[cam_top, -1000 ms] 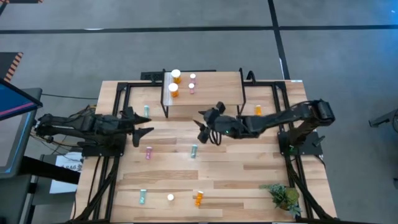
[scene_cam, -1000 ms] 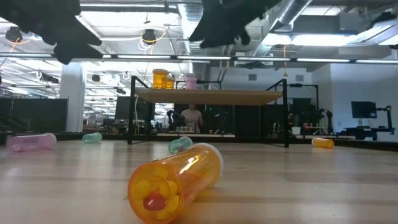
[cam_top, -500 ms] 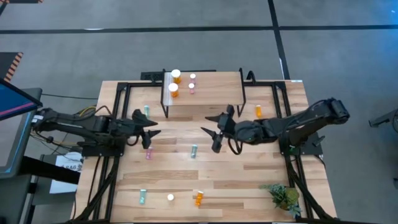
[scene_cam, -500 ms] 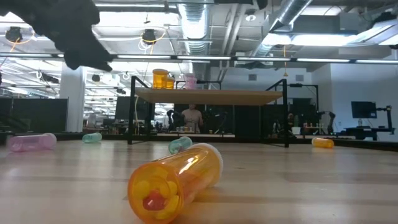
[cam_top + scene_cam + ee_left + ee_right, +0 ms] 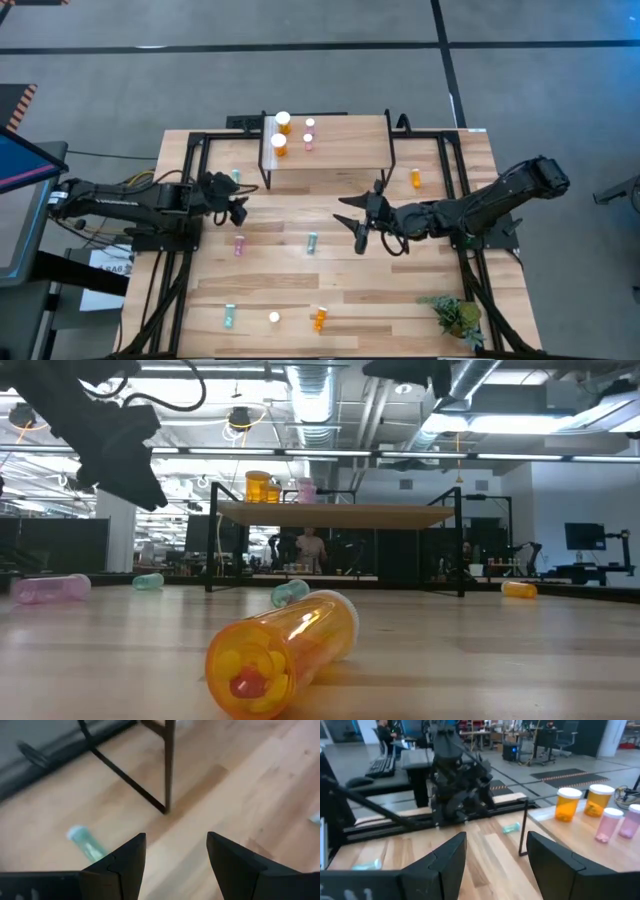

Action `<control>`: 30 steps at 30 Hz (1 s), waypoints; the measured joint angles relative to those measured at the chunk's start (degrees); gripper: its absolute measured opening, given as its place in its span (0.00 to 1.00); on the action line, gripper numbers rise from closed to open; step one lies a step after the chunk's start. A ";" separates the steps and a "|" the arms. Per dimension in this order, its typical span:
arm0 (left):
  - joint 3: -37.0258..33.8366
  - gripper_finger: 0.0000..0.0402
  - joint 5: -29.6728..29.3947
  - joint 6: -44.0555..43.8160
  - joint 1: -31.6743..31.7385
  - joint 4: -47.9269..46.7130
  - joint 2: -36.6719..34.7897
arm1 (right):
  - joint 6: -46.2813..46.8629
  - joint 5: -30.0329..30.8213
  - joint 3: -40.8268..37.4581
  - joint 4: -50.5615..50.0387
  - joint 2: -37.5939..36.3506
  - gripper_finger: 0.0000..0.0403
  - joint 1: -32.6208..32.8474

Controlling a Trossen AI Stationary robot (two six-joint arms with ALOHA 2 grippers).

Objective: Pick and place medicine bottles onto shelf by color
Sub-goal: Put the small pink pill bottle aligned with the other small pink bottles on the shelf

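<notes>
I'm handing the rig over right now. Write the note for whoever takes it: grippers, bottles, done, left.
Left gripper: open, empty, above the table near the shelf's left legs, by a teal bottle.
Right gripper: open, empty, mid-table.
Done: two orange bottles and two pink bottles stand on the shelf.
Left on the table: pink, teal, orange by the shelf's right legs, and near the front edge teal, orange and a white cap.
</notes>
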 joint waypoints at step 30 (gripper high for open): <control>-0.07 0.39 16.59 -30.80 -26.83 -6.99 11.57 | 1.34 -0.21 -0.18 -0.16 -0.29 0.57 0.00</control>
